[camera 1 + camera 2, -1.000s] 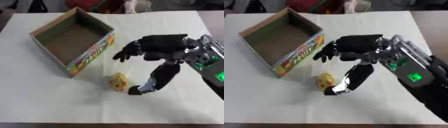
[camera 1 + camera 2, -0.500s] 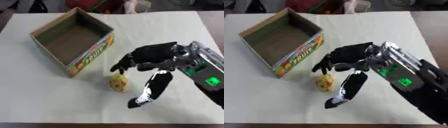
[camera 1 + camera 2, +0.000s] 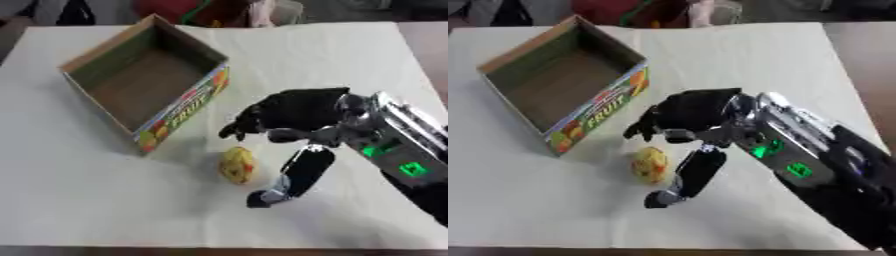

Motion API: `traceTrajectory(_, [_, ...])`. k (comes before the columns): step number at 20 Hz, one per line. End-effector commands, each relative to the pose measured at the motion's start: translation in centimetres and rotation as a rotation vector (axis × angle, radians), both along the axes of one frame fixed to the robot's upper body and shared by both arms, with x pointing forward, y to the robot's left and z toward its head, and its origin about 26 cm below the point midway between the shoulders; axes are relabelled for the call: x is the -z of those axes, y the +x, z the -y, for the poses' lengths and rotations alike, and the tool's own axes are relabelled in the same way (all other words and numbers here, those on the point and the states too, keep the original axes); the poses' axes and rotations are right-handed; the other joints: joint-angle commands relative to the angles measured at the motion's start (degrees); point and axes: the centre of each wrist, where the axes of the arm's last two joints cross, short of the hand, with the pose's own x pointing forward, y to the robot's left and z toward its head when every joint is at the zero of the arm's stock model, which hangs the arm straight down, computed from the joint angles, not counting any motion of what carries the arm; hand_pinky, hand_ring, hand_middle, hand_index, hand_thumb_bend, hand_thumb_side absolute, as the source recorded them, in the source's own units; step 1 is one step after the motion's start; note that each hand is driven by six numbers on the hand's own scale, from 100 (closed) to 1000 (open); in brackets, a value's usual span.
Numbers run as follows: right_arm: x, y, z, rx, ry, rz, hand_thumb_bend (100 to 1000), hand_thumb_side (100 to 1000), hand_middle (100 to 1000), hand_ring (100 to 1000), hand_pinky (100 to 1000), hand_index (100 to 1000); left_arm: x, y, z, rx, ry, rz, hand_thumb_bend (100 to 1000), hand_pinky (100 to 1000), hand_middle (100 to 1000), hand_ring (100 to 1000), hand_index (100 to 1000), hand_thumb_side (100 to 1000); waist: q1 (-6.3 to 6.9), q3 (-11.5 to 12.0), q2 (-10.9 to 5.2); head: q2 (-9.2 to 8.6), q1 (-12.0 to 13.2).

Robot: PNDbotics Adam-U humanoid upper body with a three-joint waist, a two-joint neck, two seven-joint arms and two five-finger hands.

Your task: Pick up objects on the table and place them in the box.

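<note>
a small yellow, nearly round object with reddish blotches [image 3: 237,165] lay on the white cloth-covered table [image 3: 332,55], just in front of the near right corner of the open brown cardboard box with fruit pictures and lettering on its side [image 3: 186,105]. the object sat apart from the box's printed wall, with a strip of cloth between them. the box stood askew on the table, its long side running from near left to far right, and its inside showed only bare brown floor. the robot's black right hand [image 3: 293,112] hung over the table just right of the object, spread open, holding nothing: its curved fingers [image 3: 241,126] reached over the far end of the object from above, while the thumb [image 3: 296,173] stretched down the object's right side, its tip well above the cloth. whether any finger touched the object could not be told. green lights glowed on the silver forearm [image 3: 398,150] behind the hand.
</note>
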Motion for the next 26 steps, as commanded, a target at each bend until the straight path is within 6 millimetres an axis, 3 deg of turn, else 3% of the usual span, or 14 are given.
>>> traceTrajectory(1, [0.4,1.0,0.3,0.038,-0.017,0.02,506,723,757,769,674,955,-0.8,-0.2,0.1,0.009,0.012,0.027,100,381,450,487,566,836,0.14,0.16,-0.71,-0.86,-0.41])
traceTrajectory(11, [3.7,4.7,1.0,0.136,-0.018,-0.025,400,629,646,738,641,874,-0.7,-0.2,0.3,0.016,0.004,0.029,100,381,451,487,565,837,0.4,0.61,-0.41,-1.3,-1.27])
traceTrajectory(17, [3.5,4.4,0.6,0.091,0.077,0.012,379,528,520,650,577,691,-0.8,-0.2,0.3,0.019,0.003,0.03,100,382,451,488,563,839,0.33,0.62,-0.36,-1.07,-1.18])
traceTrajectory(19, [3.1,4.0,0.5,0.078,0.135,0.035,267,449,487,615,554,644,-0.8,-0.2,0.3,0.02,0.003,0.03,100,382,451,488,563,839,0.29,0.61,-0.37,-1.06,-1.11])
traceTrajectory(20, [3.0,3.9,0.5,0.077,0.163,0.047,155,371,471,586,528,610,-0.8,-0.2,0.3,0.02,0.004,0.03,100,382,451,488,563,839,0.27,0.61,-0.37,-1.07,-1.06])
traceTrajectory(21, [2.7,3.7,0.5,0.08,0.2,0.064,100,290,453,564,505,586,-0.8,-0.2,0.3,0.02,0.004,0.03,100,382,451,488,563,839,0.24,0.6,-0.38,-1.07,-0.98])
traceTrajectory(24, [2.1,3.3,0.5,0.094,0.294,0.111,100,100,470,564,475,552,-0.8,-0.2,0.3,0.02,0.004,0.032,100,383,452,488,564,840,0.13,0.56,-0.42,-1.1,-0.85])
traceTrajectory(26, [1.8,3.1,0.6,0.107,0.339,0.129,100,100,488,573,459,585,-0.8,-0.2,0.3,0.021,0.005,0.032,100,383,452,489,564,840,0.06,0.55,-0.43,-1.1,-0.8])
